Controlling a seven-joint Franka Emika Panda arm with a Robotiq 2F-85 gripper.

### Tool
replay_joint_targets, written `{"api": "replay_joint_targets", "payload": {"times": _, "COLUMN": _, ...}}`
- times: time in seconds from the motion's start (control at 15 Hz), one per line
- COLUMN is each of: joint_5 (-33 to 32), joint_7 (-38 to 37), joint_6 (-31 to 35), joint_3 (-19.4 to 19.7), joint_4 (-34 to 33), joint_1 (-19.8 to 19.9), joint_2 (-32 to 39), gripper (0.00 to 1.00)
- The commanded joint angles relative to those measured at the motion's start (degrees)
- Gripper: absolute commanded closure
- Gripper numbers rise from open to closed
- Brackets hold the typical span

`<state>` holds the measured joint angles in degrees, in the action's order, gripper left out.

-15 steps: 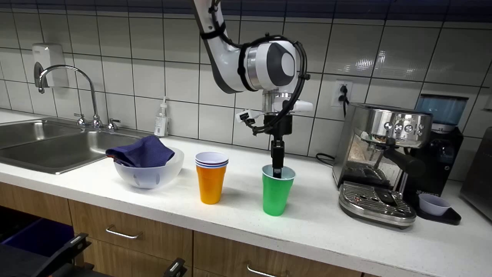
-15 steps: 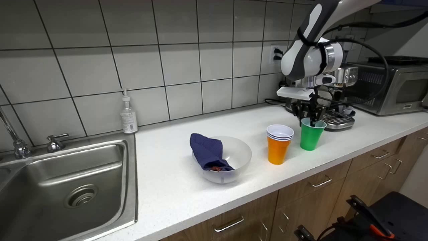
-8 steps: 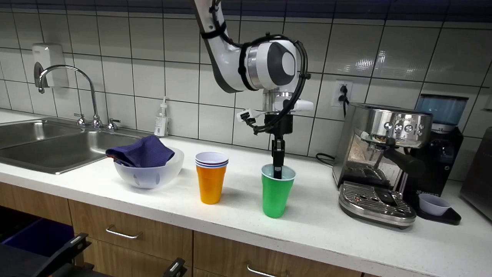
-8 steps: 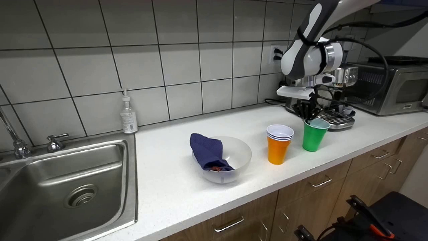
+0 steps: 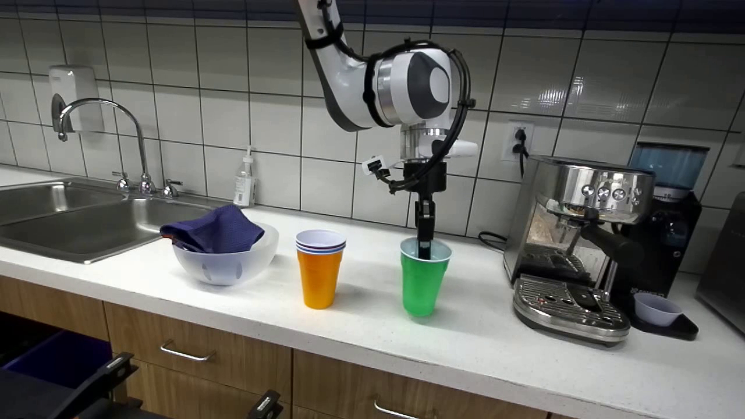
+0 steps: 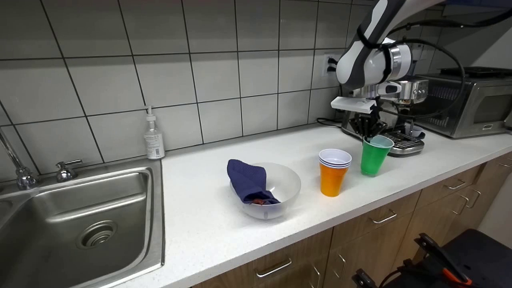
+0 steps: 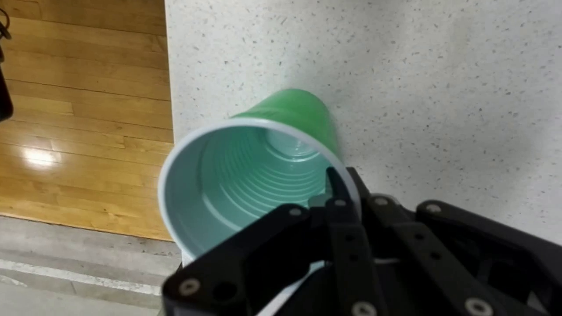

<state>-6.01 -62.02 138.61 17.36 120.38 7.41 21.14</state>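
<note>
In the lower right of the wrist view, the jaws pinch one side of the green cup (image 7: 259,173); slow motion over the tabletop (image 7: 439,109) should limit tilting.

Grn plastic cup (image 5: 423,285), pale-blue ribbed inside, whitish rim, mouth up, tilted a bit, pinched at 1 side of rim, just abv white ctr (image 5: 361,317)

No text is legible. The label (image 6: 154,147) on the pump bottle (image 6: 151,130) at the tabletop (image 6: 200,192)'s back edge is too small, as are the grinder (image 5: 669,250)'s faint letters (image 5: 650,293) and the microwave (image 6: 472,106)'s badge (image 6: 487,127).
</note>
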Motion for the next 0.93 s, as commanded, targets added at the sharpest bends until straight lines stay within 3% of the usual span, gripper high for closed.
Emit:
{"api": "replay_joint_targets", "payload": {"times": 0.0, "joint_5": -1.2, "joint_7": 1.4, "joint_6": -0.6, "joint_3": 0.3, "joint_4": 0.1, "joint_1": -0.6, "joint_2": -3.5, "gripper": 0.99}}
{"api": "replay_joint_targets", "payload": {"times": 0.87, "joint_5": -2.4, "joint_7": 3.5, "joint_6": -0.8, "joint_3": -2.3, "joint_4": -0.4, "joint_1": -2.8, "joint_2": -8.9, "gripper": 0.99}}
